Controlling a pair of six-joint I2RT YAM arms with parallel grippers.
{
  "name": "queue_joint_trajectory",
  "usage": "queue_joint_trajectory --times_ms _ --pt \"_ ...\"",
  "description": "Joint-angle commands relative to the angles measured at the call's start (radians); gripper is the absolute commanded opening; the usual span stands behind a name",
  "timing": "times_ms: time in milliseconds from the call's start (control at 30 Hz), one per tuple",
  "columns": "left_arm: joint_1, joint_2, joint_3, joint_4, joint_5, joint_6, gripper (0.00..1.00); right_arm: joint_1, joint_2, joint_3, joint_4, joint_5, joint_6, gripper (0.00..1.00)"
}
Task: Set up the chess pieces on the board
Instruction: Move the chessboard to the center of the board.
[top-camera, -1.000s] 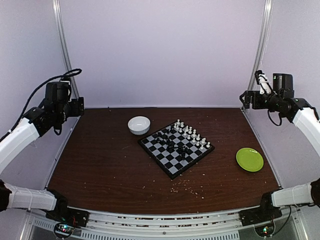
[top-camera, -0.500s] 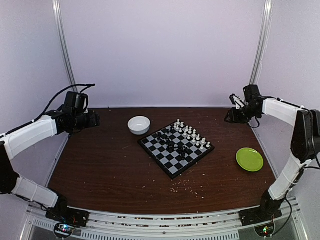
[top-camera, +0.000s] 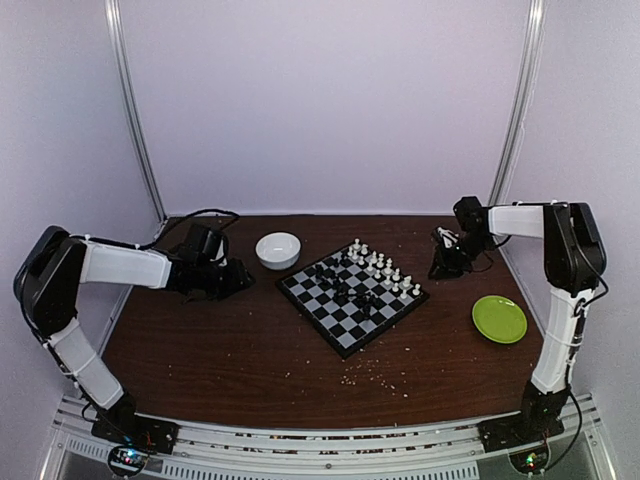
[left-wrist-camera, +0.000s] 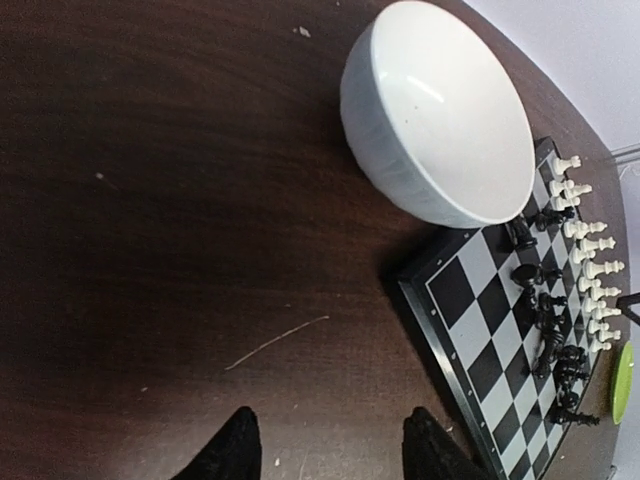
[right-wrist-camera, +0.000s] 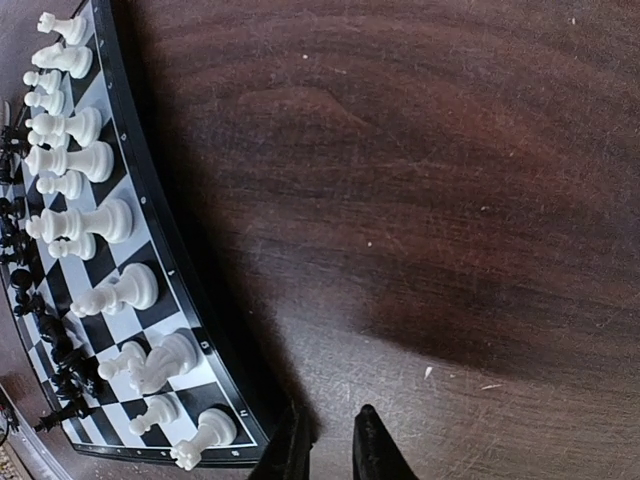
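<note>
The board (top-camera: 352, 297) lies tilted like a diamond mid-table. White chess pieces (top-camera: 385, 268) line its far-right edge, and black chess pieces (top-camera: 345, 290) cluster near its middle. My left gripper (top-camera: 240, 278) hovers low over bare table just left of the board's left corner, open, with nothing between its fingertips (left-wrist-camera: 236, 446). My right gripper (top-camera: 440, 268) sits low just off the board's right side. In the right wrist view the right gripper (right-wrist-camera: 330, 440) shows only a narrow gap over bare wood, beside the board rim (right-wrist-camera: 150, 200) and the white pieces (right-wrist-camera: 90, 160).
A white bowl (top-camera: 278, 249) stands just behind the board's left corner, close ahead of the left gripper (left-wrist-camera: 330, 450). A green plate (top-camera: 499, 319) lies to the right. Crumbs (top-camera: 370, 378) dot the wood near the front.
Both arms have swung down from the side walls to the table, ending either side of the board. Both grippers have narrowed, the right one far more.
</note>
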Motion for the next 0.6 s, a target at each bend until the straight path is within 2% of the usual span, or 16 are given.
queue_joint_trajectory --times_ms 0,67,200,567 --pt "-0.009 0.093 -0.026 0.248 0.105 -0.111 0.43 0.013 0.013 0.037 -0.055 -0.034 0.011 0.16" --pt "-0.009 0.134 -0.028 0.317 0.144 -0.124 0.34 0.02 0.016 0.041 -0.07 -0.035 0.014 0.15" --pt "-0.011 0.185 -0.023 0.382 0.167 -0.155 0.31 0.031 0.016 0.041 -0.087 -0.023 0.027 0.14" --pt "-0.01 0.296 0.105 0.364 0.169 -0.131 0.43 0.066 0.054 0.086 -0.13 0.001 0.056 0.19"
